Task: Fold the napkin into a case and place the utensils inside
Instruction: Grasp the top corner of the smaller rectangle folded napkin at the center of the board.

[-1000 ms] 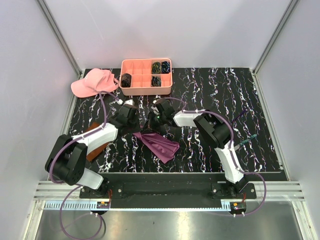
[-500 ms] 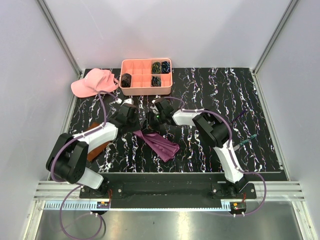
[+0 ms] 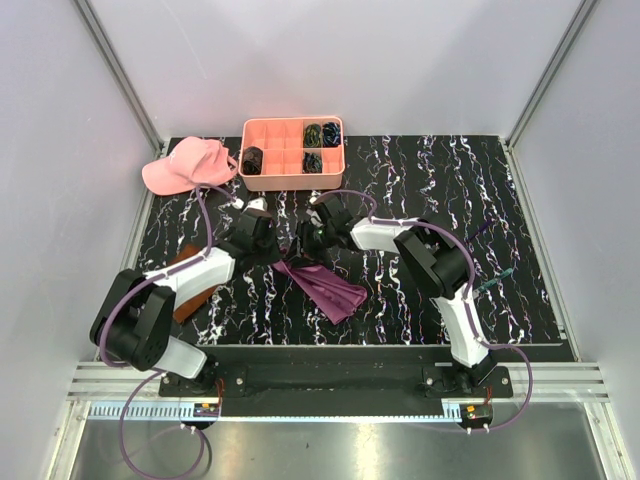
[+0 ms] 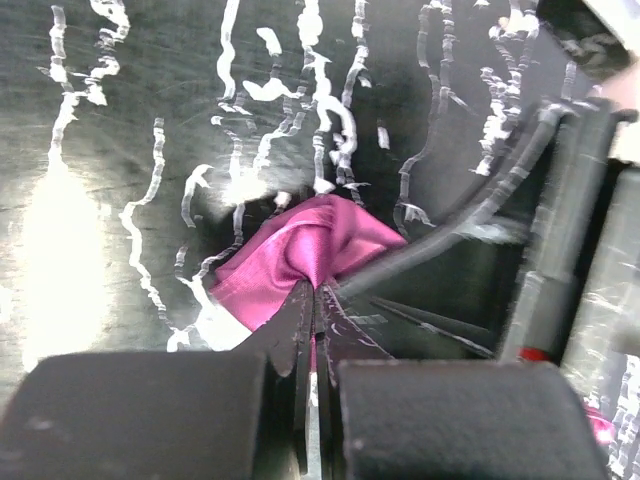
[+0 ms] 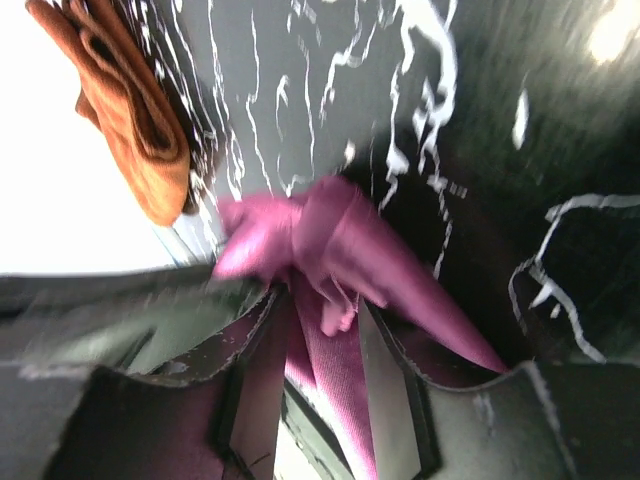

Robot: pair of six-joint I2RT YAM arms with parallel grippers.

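Observation:
The magenta napkin [image 3: 325, 285] lies bunched on the black marbled table, in front of both grippers. My left gripper [image 3: 270, 252] is shut on a pinched fold of the napkin [image 4: 300, 245], its jaws tight together at the gripper tip [image 4: 315, 300]. My right gripper [image 3: 308, 248] has a strip of the napkin [image 5: 340, 250] between its fingers [image 5: 385, 370], filling the narrow gap at the gripper [image 5: 322, 340]. One slim utensil [image 3: 495, 283] with a bluish end lies far right beside the right arm. A dark purple utensil also lies at the far right.
A rust-brown cloth [image 3: 190, 288] lies under the left arm and shows in the right wrist view [image 5: 130, 110]. A pink cap [image 3: 185, 165] lies at the back left. A pink compartment tray [image 3: 293, 184] with dark coiled bundles stands at the back.
My right gripper has barely moved, and the napkin lies much as it did before. The left gripper has barely moved.

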